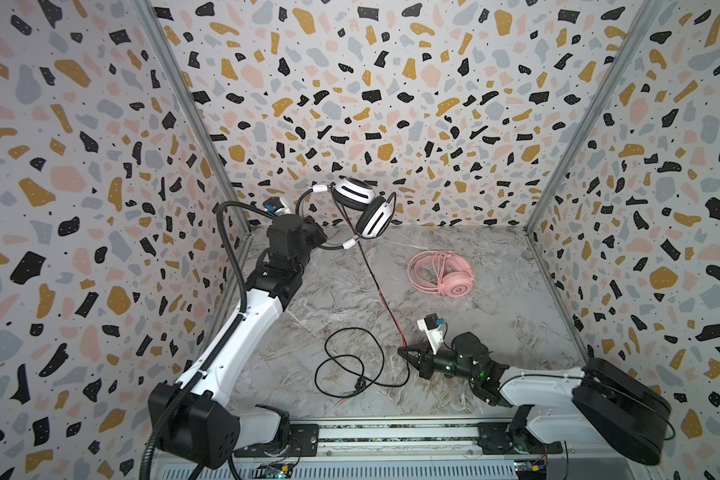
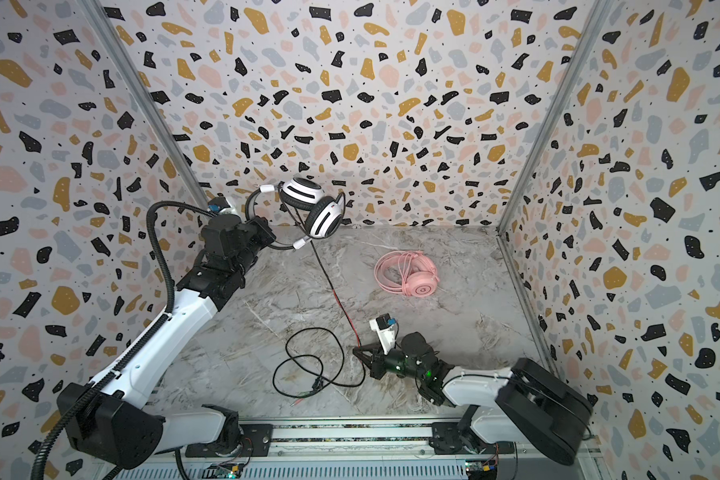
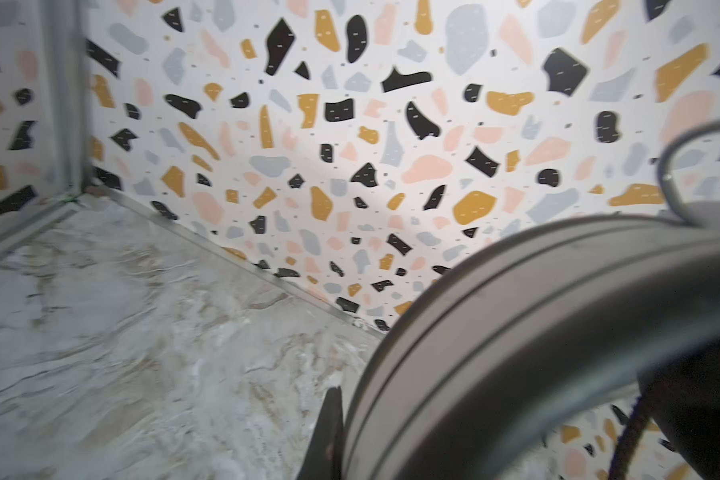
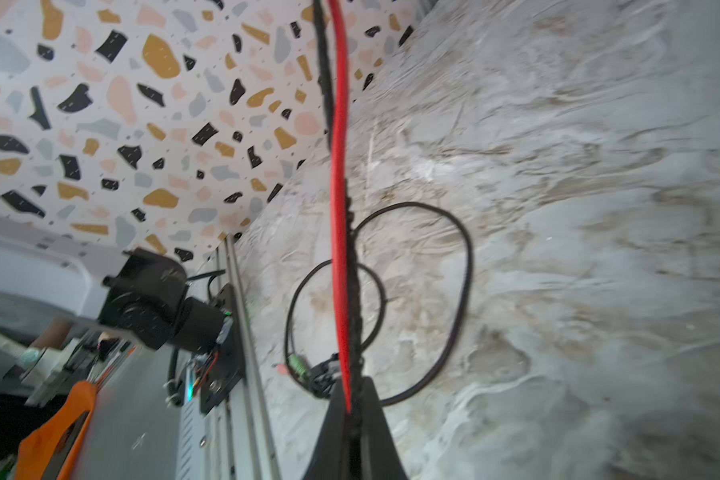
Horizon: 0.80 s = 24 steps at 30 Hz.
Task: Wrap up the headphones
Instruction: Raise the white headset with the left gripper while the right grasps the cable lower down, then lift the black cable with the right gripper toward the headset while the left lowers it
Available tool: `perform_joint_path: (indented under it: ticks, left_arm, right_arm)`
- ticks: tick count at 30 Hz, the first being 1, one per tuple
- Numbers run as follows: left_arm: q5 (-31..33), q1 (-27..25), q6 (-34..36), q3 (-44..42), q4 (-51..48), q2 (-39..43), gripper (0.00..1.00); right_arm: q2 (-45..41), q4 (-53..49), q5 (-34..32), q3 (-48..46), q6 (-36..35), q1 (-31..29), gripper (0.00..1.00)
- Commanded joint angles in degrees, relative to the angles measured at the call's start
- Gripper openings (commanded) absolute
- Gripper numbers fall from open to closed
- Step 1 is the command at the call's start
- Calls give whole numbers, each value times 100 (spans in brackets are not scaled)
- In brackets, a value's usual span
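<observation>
The white-and-black headphones (image 1: 364,208) (image 2: 312,208) hang in the air near the back wall. My left gripper (image 1: 323,241) (image 2: 273,241) is shut on their thin headband (image 3: 516,332), with one dark fingertip (image 3: 329,424) showing beside it. Their black cable (image 1: 381,295), partly red, runs taut down to my right gripper (image 1: 404,351) (image 2: 358,351) (image 4: 350,409), which is shut on it just above the table. The rest of the cable (image 1: 350,365) (image 4: 454,257) lies in loose loops on the table. The pink headphones (image 1: 441,274) (image 2: 408,276) lie on the table at the back right, with the pink cable coiled on them.
The cable's plugs (image 1: 346,401) (image 4: 296,365) rest near the front rail (image 1: 391,434). Terrazzo-patterned walls (image 1: 100,208) close in the marble table (image 1: 495,324) on three sides.
</observation>
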State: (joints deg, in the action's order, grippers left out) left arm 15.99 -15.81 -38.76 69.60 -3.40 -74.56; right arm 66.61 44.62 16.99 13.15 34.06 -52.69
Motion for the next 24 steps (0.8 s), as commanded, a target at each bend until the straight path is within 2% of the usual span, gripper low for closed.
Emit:
perform_joint_path:
  ticks: [1, 7, 12, 14, 18, 22, 24]
  left_arm:
    - [1039, 26, 163, -125, 941, 232, 0]
    - [1470, 27, 298, -499, 1134, 107, 0]
    - [1419, 10, 533, -479, 842, -131, 0]
    - [1475, -100, 758, -483, 677, -200, 0]
    - [2264, -766, 1360, -442, 118, -296, 0]
    - [3279, -1500, 2338, -530, 0, -500, 0]
    - [3323, -1644, 2699, -426, -346, -683, 0]
  right_arm:
    - [-1088, -2193, -1012, 42, -404, -273, 6]
    - [-2645, -3764, -1266, 410, -412, -420, 6]
    - [-2686, -4833, -1163, 1154, -823, -490, 6]
    - [-2655, -5148, -1372, 1464, -971, -593, 6]
    - [-2600, -5612, -1732, 2132, -1254, -611, 7]
    - [-2676, -5871, -2232, 2710, -1616, -601, 8]
    - [-2704, -5995, -2402, 3013, -1799, -514, 8]
